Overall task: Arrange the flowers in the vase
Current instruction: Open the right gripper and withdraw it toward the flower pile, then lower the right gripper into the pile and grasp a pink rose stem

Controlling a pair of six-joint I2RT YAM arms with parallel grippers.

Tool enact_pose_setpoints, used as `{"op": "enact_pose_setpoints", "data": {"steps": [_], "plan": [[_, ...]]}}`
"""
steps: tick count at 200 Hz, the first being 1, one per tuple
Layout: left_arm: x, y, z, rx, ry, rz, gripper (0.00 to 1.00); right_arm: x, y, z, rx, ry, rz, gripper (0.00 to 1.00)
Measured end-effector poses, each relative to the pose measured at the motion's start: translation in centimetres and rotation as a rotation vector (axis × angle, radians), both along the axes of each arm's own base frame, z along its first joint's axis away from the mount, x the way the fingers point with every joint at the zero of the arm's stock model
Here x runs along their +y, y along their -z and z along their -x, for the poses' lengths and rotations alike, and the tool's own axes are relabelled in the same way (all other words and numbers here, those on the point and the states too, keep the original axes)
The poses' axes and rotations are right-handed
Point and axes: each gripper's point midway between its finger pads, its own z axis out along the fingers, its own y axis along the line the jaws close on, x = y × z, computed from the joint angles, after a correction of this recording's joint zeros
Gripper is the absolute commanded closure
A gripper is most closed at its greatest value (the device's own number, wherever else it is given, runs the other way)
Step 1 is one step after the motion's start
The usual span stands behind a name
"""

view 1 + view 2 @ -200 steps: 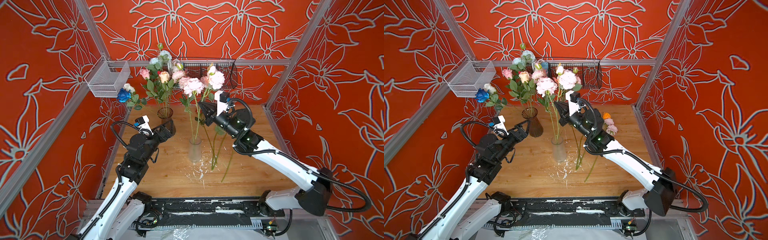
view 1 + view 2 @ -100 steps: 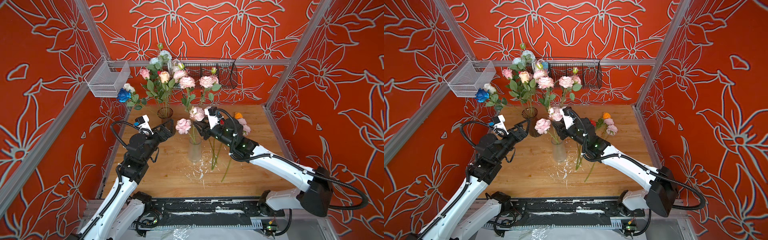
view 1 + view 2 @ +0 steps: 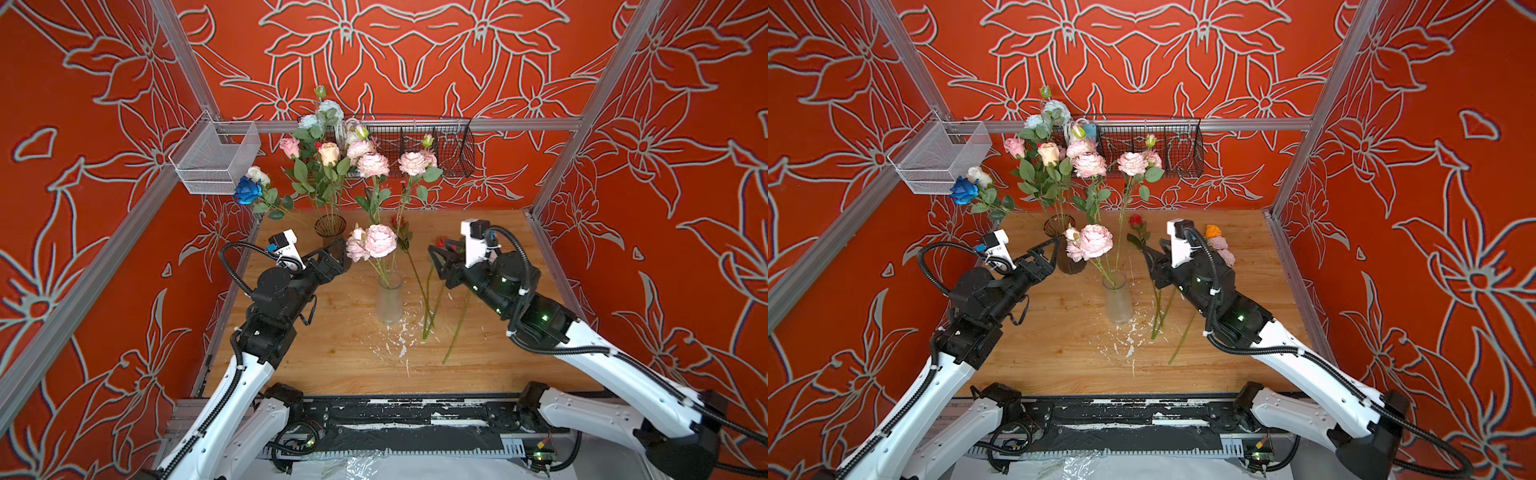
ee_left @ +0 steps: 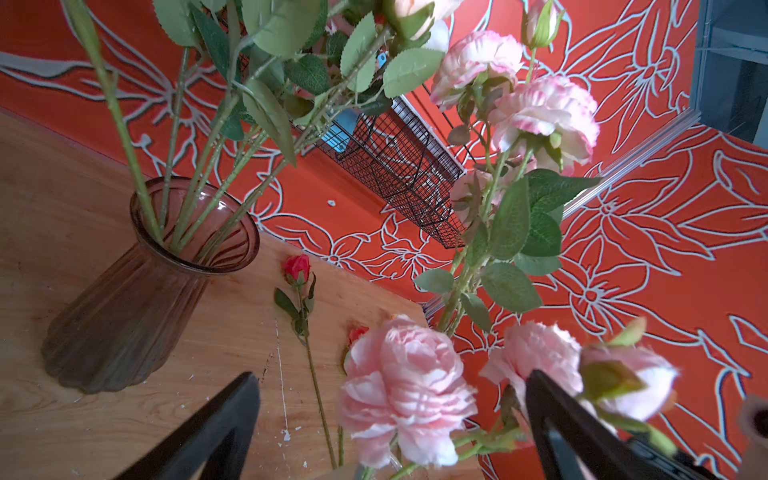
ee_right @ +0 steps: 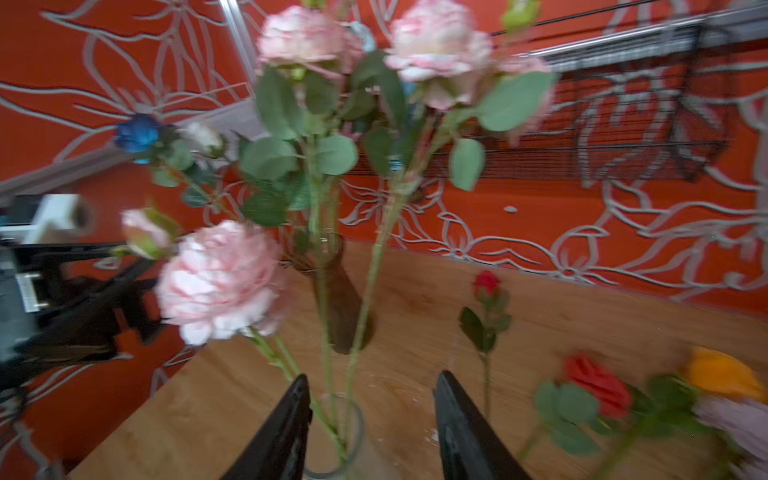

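The left tool (image 3: 338, 255) gapes wide and empty at nine o'clock of the vase (image 3: 390, 301) holding pink flowers (image 3: 380, 240), with the right tool (image 3: 437, 266), half-parted and empty, at three o'clock.

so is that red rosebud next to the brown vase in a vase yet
No, the red rosebud lies flat on the wooden table beside the brown vase, its stem outside it.

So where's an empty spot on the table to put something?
The front strip of the table, between the clear vase and the black rail, is bare but for flecks. It is crowded right of that vase, where loose flowers lie, and at the back left around the brown vase.
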Motion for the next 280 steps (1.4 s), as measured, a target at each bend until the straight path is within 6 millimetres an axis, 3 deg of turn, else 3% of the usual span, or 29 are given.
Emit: {"op": "enact_pose_setpoints", "data": {"steps": [12, 28, 43, 58, 80, 114, 146, 173, 201, 222, 250, 280], "plan": [[0.5, -1.1, 0.9, -0.041, -0.019, 0.0, 0.0, -3.3, 2.7, -1.3, 0.082, 0.111, -0.001, 0.49], [1.6, -2.4, 1.8, -0.084, -0.064, 0.007, 0.02, -7.9, 7.8, -3.0, 0.224, 0.265, 0.008, 0.49], [2.5, -3.2, 2.5, -0.112, -0.108, 0.016, 0.02, -10.4, 12.9, -4.0, 0.373, 0.35, 0.045, 0.48], [3.3, -3.2, 2.8, -0.123, -0.149, 0.025, 0.02, -11.1, 17.0, -4.7, 0.505, 0.374, 0.072, 0.48], [4.4, -1.5, 2.4, -0.079, -0.217, 0.028, 0.02, -11.4, 21.9, -5.6, 0.659, 0.396, 0.105, 0.48], [6.0, 1.2, 1.4, 0.028, -0.32, 0.024, 0.02, -13.6, 27.2, -6.2, 0.811, 0.515, 0.193, 0.49], [5.8, 2.6, 0.4, 0.088, -0.319, 0.013, 0.02, -14.9, 29.8, -6.5, 0.901, 0.566, 0.224, 0.48], [5.4, 3.4, 0.0, 0.117, -0.298, 0.012, 0.01, -14.5, 31.3, -7.7, 0.953, 0.554, 0.211, 0.5], [4.8, 3.3, 0.0, 0.119, -0.266, 0.026, 0.01, -14.1, 33.5, -7.6, 1.02, 0.533, 0.206, 0.56], [4.2, 3.2, -0.1, 0.123, -0.234, 0.034, 0.0, -13.8, 34.0, -7.6, 1.032, 0.524, 0.193, 0.65], [3.7, 3.7, -0.5, 0.141, -0.208, 0.041, 0.0, -13.5, 33.9, -7.8, 1.032, 0.511, 0.171, 0.89], [3.5, 3.9, -0.6, 0.151, -0.197, 0.043, 0.0, -13.8, 33.8, -7.4, 1.027, 0.506, 0.164, 0.94]]}}
